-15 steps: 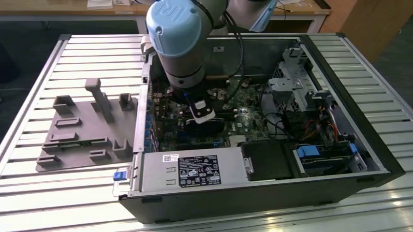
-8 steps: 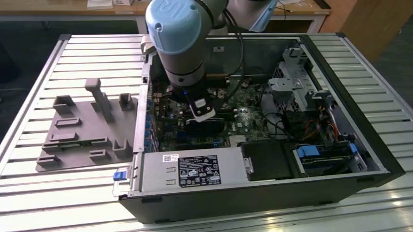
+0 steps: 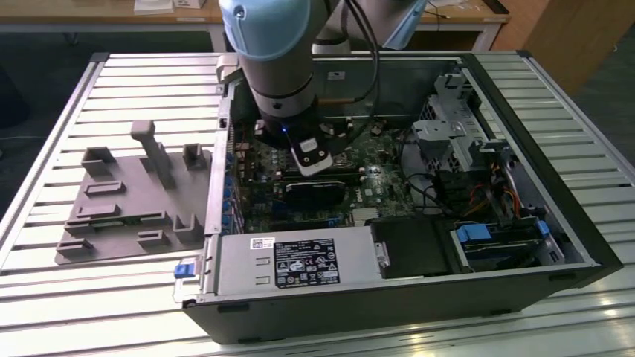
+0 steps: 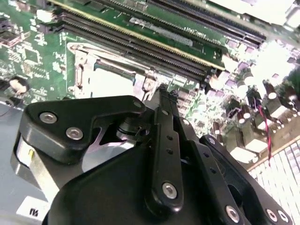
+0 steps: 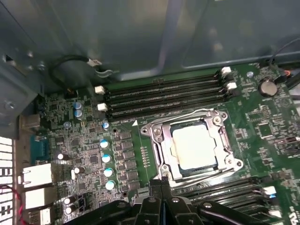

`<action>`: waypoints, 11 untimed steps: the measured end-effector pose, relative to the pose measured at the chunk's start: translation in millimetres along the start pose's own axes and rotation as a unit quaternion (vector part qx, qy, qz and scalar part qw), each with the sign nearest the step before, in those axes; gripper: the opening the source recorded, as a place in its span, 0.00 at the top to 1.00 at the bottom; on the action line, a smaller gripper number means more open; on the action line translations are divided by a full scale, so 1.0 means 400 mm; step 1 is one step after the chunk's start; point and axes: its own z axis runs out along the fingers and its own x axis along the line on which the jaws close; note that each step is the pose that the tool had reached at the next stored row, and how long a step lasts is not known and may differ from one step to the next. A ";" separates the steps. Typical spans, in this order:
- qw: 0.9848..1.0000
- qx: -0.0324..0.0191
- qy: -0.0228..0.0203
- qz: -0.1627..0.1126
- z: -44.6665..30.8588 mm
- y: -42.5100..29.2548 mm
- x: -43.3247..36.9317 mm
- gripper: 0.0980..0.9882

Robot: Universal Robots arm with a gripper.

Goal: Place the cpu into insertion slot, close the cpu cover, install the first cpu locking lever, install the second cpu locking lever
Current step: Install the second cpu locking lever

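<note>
The cpu [image 5: 194, 147], a pale silver square, lies flat in the insertion slot [image 5: 230, 162] on the green board. The cpu cover [image 5: 157, 146], a silver frame, lies down around it. A thin wire lever [image 5: 187, 115] runs along one side of the frame; I cannot tell whether it is hooked. My gripper [image 5: 161, 186] is shut with nothing in it, its black fingertips pressed together at the edge of the socket frame. In the second wrist view my gripper [image 4: 161, 91] stands just beside the cpu [image 4: 108, 82] and the cpu cover [image 4: 78, 70]. In the exterior view my gripper [image 3: 312, 160] is low inside the open computer case.
Long black memory slots [image 5: 164, 93] flank the socket on two sides. Capacitors [image 5: 107, 159] and port blocks [image 5: 35, 176] stand nearby. A power supply [image 3: 297, 262], drive cages [image 3: 447, 119] and cables [image 3: 486, 201] crowd the case. A grey fixture plate [image 3: 129, 201] lies on the slatted table.
</note>
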 end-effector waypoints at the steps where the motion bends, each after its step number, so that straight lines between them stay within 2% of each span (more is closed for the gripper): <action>1: 1.000 0.001 0.000 0.000 -0.003 0.001 0.000 0.99; 3: 1.000 0.006 -0.001 -0.001 -0.007 0.003 -0.002 0.99; 5: 1.000 0.015 -0.003 -0.002 -0.008 0.004 -0.006 0.99; 6: 1.000 0.027 -0.005 -0.003 -0.008 0.007 -0.019 0.99; 11: 1.000 0.029 -0.005 -0.003 -0.001 0.018 -0.066 0.99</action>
